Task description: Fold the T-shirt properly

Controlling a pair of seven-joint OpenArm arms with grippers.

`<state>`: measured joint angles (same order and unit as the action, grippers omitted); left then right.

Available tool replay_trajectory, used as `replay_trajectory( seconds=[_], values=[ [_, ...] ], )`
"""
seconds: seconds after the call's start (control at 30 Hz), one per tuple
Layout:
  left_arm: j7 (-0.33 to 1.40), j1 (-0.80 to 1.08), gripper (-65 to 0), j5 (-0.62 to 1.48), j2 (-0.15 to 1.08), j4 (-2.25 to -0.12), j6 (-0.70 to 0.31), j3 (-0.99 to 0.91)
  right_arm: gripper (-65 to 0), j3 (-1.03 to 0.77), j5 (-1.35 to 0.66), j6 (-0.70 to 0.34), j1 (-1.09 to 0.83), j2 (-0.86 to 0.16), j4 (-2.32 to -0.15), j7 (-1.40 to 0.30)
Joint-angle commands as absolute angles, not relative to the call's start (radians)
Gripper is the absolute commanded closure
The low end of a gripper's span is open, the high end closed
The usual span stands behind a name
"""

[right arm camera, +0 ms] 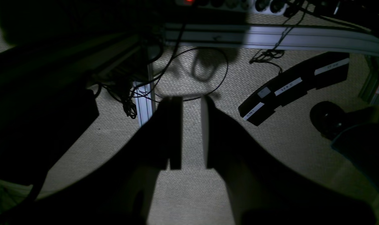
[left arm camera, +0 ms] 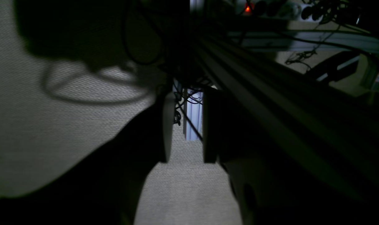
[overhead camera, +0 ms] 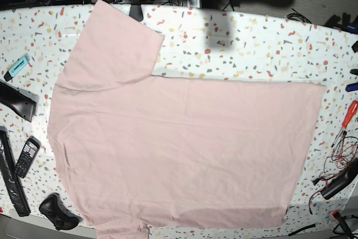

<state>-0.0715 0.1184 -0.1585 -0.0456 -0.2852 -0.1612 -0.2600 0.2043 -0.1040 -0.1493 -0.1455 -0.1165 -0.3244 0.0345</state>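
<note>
**Operator:** Two grippers, only the right one near the cloth. From my remote desk, the large pale pink cotton T-shirt (overhead camera: 179, 149) lies flat, plain side up, across the speckled terrazzo table (overhead camera: 263, 48), one sleeve toward the far edge, the hem toward the side with the red-handled screwdriver (overhead camera: 348, 115).

**Colleague:** And the jaws?

**Operator:** The left gripper (left arm camera: 184, 128) stands moderately open, holding nothing; the right gripper (right arm camera: 191, 134) shows a narrower gap, also empty. Both wrist views look down at woven beige carpet (right arm camera: 189, 193), cables and aluminium framing, not the table.

**Colleague:** What worries you?

**Operator:** Clutter, mostly. A black keypad phone (overhead camera: 26, 157) and a black game controller (overhead camera: 57, 212) sit just beside the shirt's edge; a fold dragged that way could catch or sweep them. I also judge the near sleeve runs off the table's front edge, so a careless pull might slide the fabric down. A shallow pinch could lift only one layer, leaving the fold crooked.
</note>
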Motion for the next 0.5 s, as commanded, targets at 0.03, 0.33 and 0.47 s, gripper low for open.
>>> replay_trajectory(
  seconds=[0.03, 0.33, 0.47],
  values=[
    [-0.072, 0.129, -15.7, -0.158, -0.044, -0.294, -0.162, -0.26, -10.8, 0.204, -0.104, -0.153, -0.147, -0.123, -0.33, 0.041],
    [-0.071, 0.186, -15.7, -0.157, -0.002, -0.374, -0.161, -0.26, -10.8, 0.203, -0.105, -0.153, -0.147, -0.173, -0.332, 0.045],
    [-0.071, 0.188, -15.7, -0.157, -0.002, -0.374, -0.161, -0.26, -10.8, 0.203, -0.105, -0.154, -0.147, -0.175, -0.332, 0.044]
  ],
)
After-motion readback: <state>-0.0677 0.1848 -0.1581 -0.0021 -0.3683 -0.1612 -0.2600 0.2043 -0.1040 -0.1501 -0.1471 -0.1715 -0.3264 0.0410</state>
